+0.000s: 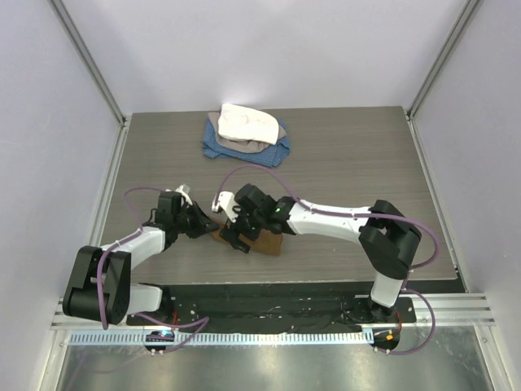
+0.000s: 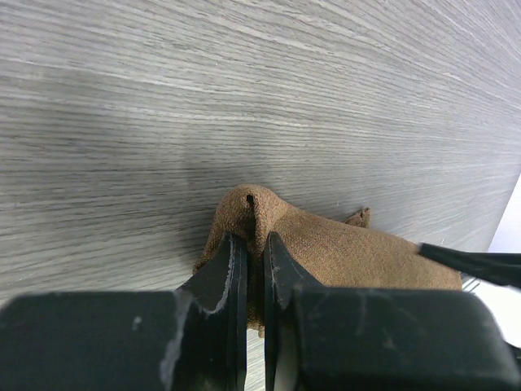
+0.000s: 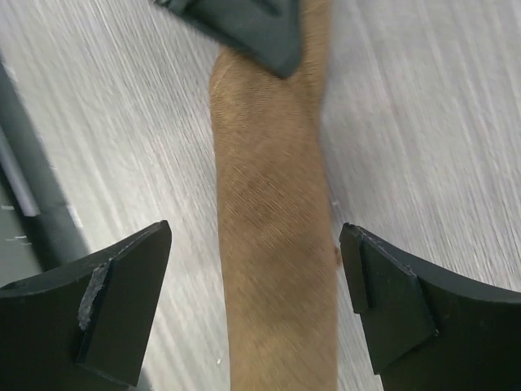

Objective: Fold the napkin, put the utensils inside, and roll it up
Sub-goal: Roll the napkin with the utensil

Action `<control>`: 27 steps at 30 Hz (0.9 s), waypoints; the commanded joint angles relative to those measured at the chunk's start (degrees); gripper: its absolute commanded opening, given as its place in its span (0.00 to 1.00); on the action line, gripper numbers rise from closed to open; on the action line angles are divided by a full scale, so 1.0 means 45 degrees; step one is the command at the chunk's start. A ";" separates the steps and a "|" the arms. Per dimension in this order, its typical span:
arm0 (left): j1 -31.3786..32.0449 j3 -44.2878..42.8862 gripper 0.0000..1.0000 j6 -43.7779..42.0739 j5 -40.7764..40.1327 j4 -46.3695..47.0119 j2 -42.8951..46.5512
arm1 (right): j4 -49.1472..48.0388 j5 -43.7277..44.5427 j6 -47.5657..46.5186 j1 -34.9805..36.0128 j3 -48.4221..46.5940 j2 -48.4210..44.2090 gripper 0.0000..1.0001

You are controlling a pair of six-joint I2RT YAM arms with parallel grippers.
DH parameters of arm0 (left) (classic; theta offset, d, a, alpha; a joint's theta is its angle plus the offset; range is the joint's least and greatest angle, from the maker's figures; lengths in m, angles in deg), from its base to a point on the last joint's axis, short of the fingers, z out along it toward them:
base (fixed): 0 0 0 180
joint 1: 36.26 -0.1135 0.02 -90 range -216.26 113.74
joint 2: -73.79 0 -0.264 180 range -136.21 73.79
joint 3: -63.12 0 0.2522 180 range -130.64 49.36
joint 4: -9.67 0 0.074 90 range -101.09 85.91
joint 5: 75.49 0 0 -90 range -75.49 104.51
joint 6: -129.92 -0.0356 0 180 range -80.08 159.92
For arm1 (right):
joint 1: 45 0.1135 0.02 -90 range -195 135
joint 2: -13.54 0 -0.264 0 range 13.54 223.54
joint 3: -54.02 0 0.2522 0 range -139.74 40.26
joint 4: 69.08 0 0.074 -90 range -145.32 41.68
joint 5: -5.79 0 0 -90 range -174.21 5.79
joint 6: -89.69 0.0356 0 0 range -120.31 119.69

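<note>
The tan-brown napkin (image 1: 267, 243) lies on the table as a narrow roll. My left gripper (image 1: 209, 226) is shut on the roll's left end; in the left wrist view the two jaws (image 2: 254, 254) pinch a puckered fold of the napkin (image 2: 350, 252). My right gripper (image 1: 236, 236) is open and straddles the roll from above. In the right wrist view its gripper (image 3: 260, 301) has one jaw on each side of the napkin (image 3: 273, 212), clear of the cloth. The spoon is not in sight in any view.
A pile of a white cloth (image 1: 246, 122) on a blue cloth (image 1: 218, 149) lies at the back of the wooden table (image 1: 358, 155). Metal frame posts stand at the back corners. The table's front edge and a rail run just behind the arm bases.
</note>
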 commanded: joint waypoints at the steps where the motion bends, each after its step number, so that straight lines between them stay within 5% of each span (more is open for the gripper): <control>1: -0.0040 -0.0246 0.00 -0.0376 -0.0055 -0.0590 -0.0275 | -0.0663 0.2193 -0.1248 0.0444 -0.0118 0.0719 0.94; 13: -0.0040 -0.0422 0.01 -0.0415 0.0082 -0.0609 -0.0236 | 0.0215 0.1880 -0.1152 0.0484 -0.0548 0.2030 0.88; 17: -0.0040 -0.0616 0.19 -0.0376 0.0043 -0.0609 -0.0081 | 0.0644 0.1822 -0.0742 0.0406 -0.0568 0.2245 0.67; 18: -0.0040 -0.0656 0.31 -0.0337 -0.0015 -0.0609 0.0055 | 0.0704 0.1512 -0.0625 0.0386 -0.0548 0.2284 0.62; 22: -0.0040 -0.1240 0.53 -0.0318 -0.0794 -0.1428 0.0719 | 0.0938 0.0534 0.0154 -0.0101 -0.0353 0.2401 0.43; 27: -0.0098 -0.1593 0.73 -0.0376 -0.1578 -0.2094 0.1578 | 0.1036 -0.0792 0.1210 -0.1116 -0.0138 0.2751 0.37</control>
